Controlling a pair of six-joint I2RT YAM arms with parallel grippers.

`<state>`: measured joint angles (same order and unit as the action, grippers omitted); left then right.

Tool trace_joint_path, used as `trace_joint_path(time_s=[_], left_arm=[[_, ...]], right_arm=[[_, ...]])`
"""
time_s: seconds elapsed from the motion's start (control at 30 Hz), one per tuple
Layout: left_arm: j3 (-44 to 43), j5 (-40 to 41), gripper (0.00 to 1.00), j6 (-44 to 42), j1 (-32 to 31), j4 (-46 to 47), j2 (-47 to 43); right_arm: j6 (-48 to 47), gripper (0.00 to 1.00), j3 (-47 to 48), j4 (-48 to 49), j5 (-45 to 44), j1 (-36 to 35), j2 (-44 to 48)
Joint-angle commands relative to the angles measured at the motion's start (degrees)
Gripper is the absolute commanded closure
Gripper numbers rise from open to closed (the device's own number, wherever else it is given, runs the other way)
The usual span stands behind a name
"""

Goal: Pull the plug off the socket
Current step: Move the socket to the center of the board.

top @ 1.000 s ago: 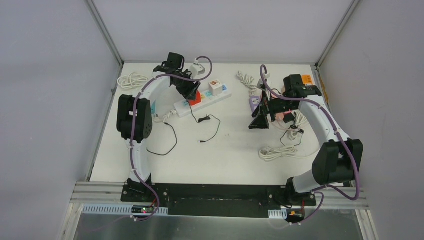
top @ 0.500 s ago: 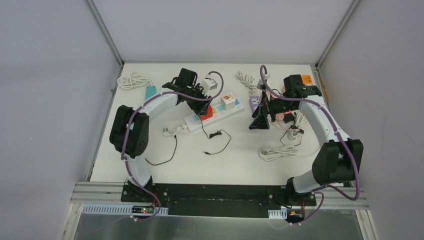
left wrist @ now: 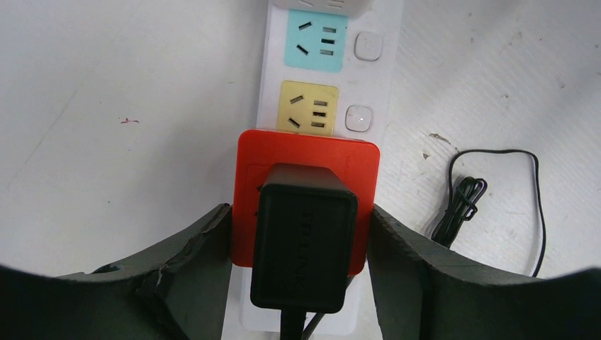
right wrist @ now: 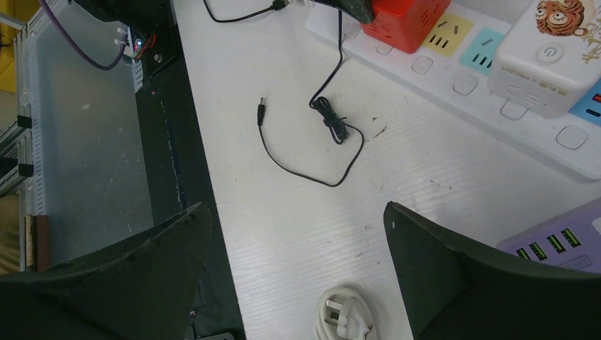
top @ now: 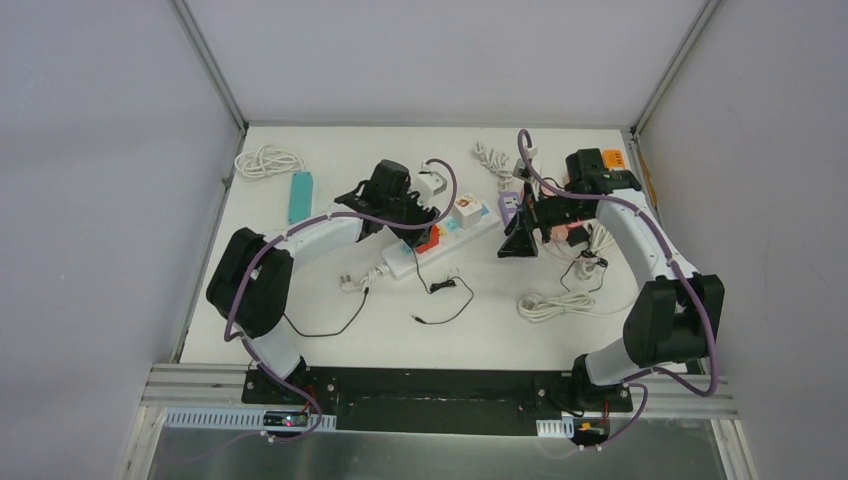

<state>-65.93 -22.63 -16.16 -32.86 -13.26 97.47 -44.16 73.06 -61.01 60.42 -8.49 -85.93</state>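
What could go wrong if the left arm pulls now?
1. The left end effector grips the sides of the red adapter, not the black plug in it. The adapter may come off the power strip with the plug left seated in it.
2. The right end effector is open and off the strip. Nothing pins it, so a pull may lift the whole strip.

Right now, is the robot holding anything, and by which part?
The left end effector grips the red adapter by its two sides; the right end effector holds nothing.

A lab: bare grey walls (top: 420,55) enclosing a white table (top: 480,330).
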Motion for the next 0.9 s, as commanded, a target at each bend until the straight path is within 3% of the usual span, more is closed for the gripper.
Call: trace_joint_path(time_s=[0.0, 0.23, 0.3, 0.63, 0.73, 0.87], left_arm=[[2.43, 1.63, 0.85, 6.31, -2.06, -1.93, -0.5], [1.0, 2.82, 0.37, 10.22, -2.54, -1.99, -0.23], [0.37, 2.4, 0.28, 10.45, -2.64, -2.02, -0.18], [-2.4, 2.33, 0.13, 11.43, -2.65, -2.18, -4.77], [-2.4, 2.54, 0.01, 11.35, -2.65, -2.21, -6.96], [-1.62, 4.51, 0.01, 11.08, -2.65, -2.12, -9.93]], right_arm=[[0.52, 0.05, 1.47, 2.42, 0.07, -0.21, -0.56], [1.32, 0.05, 1.42, 3.05, -0.6, -0.08, -1.6], [1.56, 0.05, 1.3, 3.33, -0.69, -0.11, -1.72], [1.88, 0.05, 1.21, 3.61, -0.87, 0.06, -1.96], [1.87, 0.05, 1.21, 3.63, -0.89, 0.05, -2.05], [1.88, 0.05, 1.14, 3.6, -0.9, 0.05, -2.09]])
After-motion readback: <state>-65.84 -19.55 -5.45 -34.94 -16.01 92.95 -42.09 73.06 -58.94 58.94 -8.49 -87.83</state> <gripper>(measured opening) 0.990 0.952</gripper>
